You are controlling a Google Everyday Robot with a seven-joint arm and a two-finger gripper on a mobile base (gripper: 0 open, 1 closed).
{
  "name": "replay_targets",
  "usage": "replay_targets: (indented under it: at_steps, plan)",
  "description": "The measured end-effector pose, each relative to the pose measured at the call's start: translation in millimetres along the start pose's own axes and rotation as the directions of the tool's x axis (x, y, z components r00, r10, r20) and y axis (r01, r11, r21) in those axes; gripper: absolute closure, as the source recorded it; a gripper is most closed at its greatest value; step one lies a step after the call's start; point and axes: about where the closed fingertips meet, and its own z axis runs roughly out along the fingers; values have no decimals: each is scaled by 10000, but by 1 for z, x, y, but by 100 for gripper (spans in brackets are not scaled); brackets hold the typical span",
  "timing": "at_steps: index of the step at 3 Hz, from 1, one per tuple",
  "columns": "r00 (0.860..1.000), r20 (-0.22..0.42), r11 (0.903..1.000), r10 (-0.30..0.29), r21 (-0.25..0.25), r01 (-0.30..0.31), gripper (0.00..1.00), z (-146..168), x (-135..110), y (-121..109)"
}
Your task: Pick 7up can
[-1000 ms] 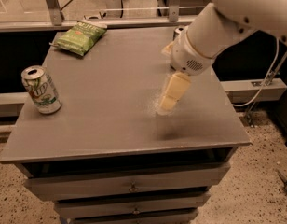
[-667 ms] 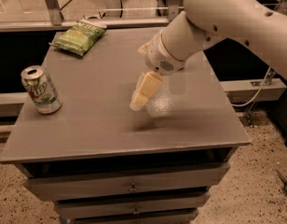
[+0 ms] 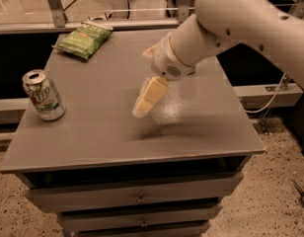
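The 7up can (image 3: pixel 43 95) stood upright near the left edge of the worktop (image 3: pixel 107 132). The pincer (image 3: pixel 140 111) hung over the worktop's middle, well apart from the can, gripping nothing; it stood fully open.

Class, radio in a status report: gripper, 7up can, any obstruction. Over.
Gripper above table centre. 7up can upright near left edge, not gripped. Nothing between them; green bag sits far back.
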Motion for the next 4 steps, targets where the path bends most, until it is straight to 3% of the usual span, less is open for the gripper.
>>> replay_targets:
  at_steps: [1,2,3,4]
  plan:
    - [9929,1187,9999,92,-92,-81,0,36,-28,-2]
    - [9656,2597,9989,119,-472,4,0,83,-67,-7]
    - [9208,3894,9956,220,-929,155,0,124,-100,-9]
    - [8788,4751,9875,441,-1538,336,0,153,-126,0]
